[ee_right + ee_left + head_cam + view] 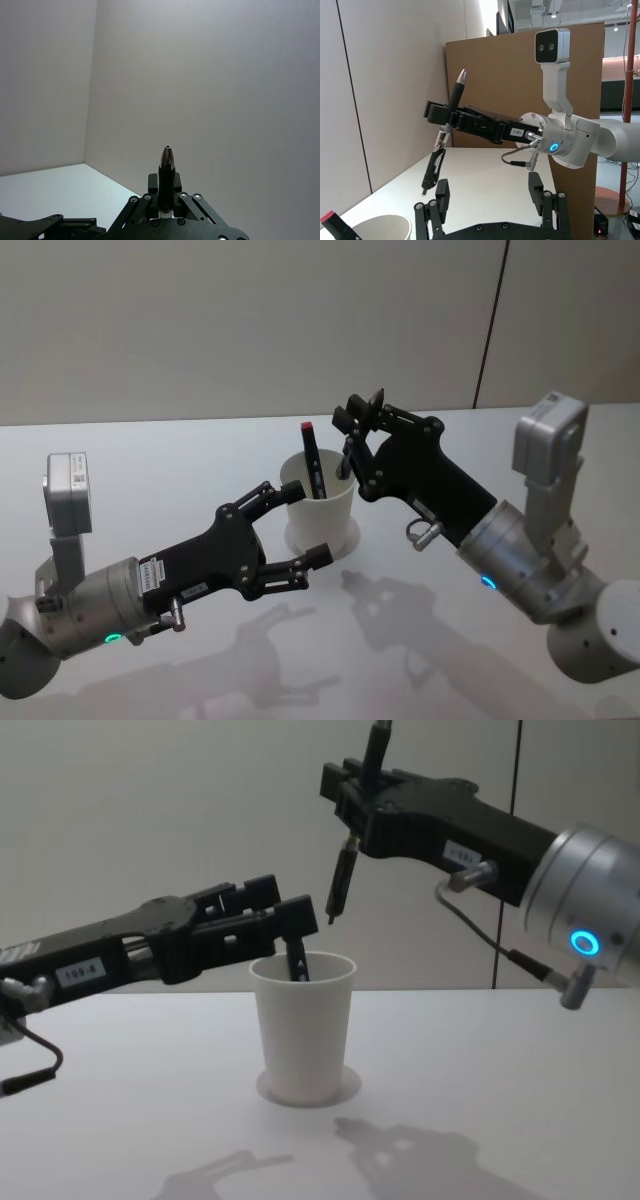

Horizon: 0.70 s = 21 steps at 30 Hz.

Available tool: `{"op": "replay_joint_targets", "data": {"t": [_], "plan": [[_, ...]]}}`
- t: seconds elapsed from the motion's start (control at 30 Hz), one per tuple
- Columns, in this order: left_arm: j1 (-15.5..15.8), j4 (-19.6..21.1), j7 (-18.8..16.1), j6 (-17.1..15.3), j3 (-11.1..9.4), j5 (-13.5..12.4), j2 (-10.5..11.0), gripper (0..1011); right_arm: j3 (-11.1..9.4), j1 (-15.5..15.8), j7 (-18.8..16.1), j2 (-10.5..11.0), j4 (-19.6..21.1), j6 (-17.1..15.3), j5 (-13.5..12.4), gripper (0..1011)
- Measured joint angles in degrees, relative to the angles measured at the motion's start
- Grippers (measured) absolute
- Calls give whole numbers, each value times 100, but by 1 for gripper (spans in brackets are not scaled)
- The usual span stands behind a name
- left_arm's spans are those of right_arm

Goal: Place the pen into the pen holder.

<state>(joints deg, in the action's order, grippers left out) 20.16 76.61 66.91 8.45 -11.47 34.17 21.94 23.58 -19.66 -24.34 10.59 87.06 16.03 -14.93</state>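
Note:
The pen holder [303,1030], a white paper cup, stands on the table, also in the head view [322,520]. My right gripper [352,820] is shut on a black pen [343,875], holding it nearly upright above the cup's rim, lower end down. The left wrist view shows the same pen [434,165] hanging in the air. A second pen with a red cap [311,453] leans inside the cup. My left gripper [305,525] is open beside the cup at about rim height, nothing between its fingers.
The white table [180,455] runs back to a plain wall. A round grey shadow [345,1088] lies around the foot of the cup. A brown cardboard panel [520,80] stands behind the right arm in the left wrist view.

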Motion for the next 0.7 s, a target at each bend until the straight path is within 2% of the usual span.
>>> {"op": "replay_joint_targets", "data": {"t": [0.23, 0.7], "plan": [[0, 0, 0, 0, 0, 0, 0, 1000, 6, -116, 142, -81, -179, 25, 253, 132], [0, 0, 0, 0, 0, 0, 0, 1000, -22, -237, 312, -141, -380, 79, 484, 132]]}}
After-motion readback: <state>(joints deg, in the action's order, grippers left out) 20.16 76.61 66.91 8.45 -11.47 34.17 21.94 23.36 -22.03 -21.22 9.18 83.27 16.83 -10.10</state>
